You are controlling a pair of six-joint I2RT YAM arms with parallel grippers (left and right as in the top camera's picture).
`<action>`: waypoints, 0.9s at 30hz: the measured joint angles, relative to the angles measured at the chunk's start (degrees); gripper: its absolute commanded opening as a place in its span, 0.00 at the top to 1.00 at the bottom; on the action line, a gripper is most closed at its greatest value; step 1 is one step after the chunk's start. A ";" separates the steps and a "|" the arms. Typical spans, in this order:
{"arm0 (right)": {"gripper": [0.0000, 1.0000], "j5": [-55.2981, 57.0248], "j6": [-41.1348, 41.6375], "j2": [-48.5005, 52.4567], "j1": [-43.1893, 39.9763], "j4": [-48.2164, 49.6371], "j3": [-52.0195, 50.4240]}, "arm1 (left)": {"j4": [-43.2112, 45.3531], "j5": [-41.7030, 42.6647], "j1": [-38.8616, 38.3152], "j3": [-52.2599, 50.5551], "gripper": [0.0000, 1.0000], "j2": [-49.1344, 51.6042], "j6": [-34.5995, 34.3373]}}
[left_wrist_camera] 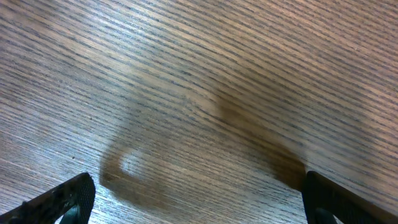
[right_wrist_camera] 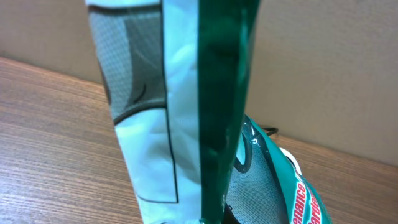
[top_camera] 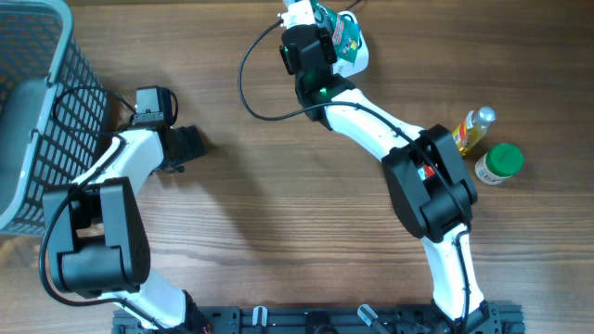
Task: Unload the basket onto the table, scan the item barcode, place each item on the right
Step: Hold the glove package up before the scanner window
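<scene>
I see the right gripper (top_camera: 320, 37) clamped on the pouch (top_camera: 348, 42) at the table's (top_camera: 278, 204) far edge, top centre of the overhead. From above, the pouch sticks out to the gripper's right, printed green face up. The right wrist view shows what the overhead doesn't: the pouch (right_wrist_camera: 186, 124) is edge-on to the camera, long axis up-down in frame, white panel to the left, red lettering low right. No barcode is readable in any view. The left gripper (top_camera: 190, 147) sits near the basket (top_camera: 37, 111), fingers (left_wrist_camera: 68, 199) wide apart over bare wood. A bottle (top_camera: 473, 130) and a jar (top_camera: 499, 162) stand at right.
</scene>
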 measured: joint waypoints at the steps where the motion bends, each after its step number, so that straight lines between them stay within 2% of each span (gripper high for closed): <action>1: 0.96 0.00 0.28 -0.11 -0.07 -0.15 0.00 | -0.02 0.00 0.00 0.00 0.00 0.00 0.00; 5: 0.96 -0.02 1.38 -1.70 -0.11 -2.14 0.00 | 0.00 0.00 0.00 0.00 0.00 0.00 0.00; 10: 0.96 -0.26 1.64 -8.83 -0.11 -12.35 0.04 | -0.02 0.00 0.00 0.00 0.00 0.00 0.00; 16: 0.96 -5.57 2.03 -17.42 -0.11 -38.75 0.70 | -0.02 0.00 0.00 0.00 0.00 0.00 0.00; 19: 0.95 -15.58 2.25 -18.16 -0.22 -54.40 0.74 | 0.00 0.00 0.00 0.00 0.00 0.00 0.00; 20: 0.89 -20.41 2.38 -18.14 -0.28 -59.80 0.57 | -0.02 0.02 0.00 0.00 0.00 0.00 0.00; 21: 0.88 -24.76 2.47 -18.14 -0.26 -64.15 0.37 | -0.02 0.00 0.00 0.00 0.00 0.00 0.00; 23: 0.90 -30.32 2.64 -18.14 -0.26 -72.00 -0.39 | -0.02 0.00 0.00 0.00 0.00 0.00 -0.02; 26: 0.95 -33.18 2.73 -18.16 -0.26 -76.83 -3.98 | 0.00 0.02 0.00 0.00 0.00 0.00 0.00; 27: 0.90 -33.14 2.69 -18.16 -0.26 -77.11 -5.90 | 0.00 -0.02 0.00 0.00 0.00 0.00 0.00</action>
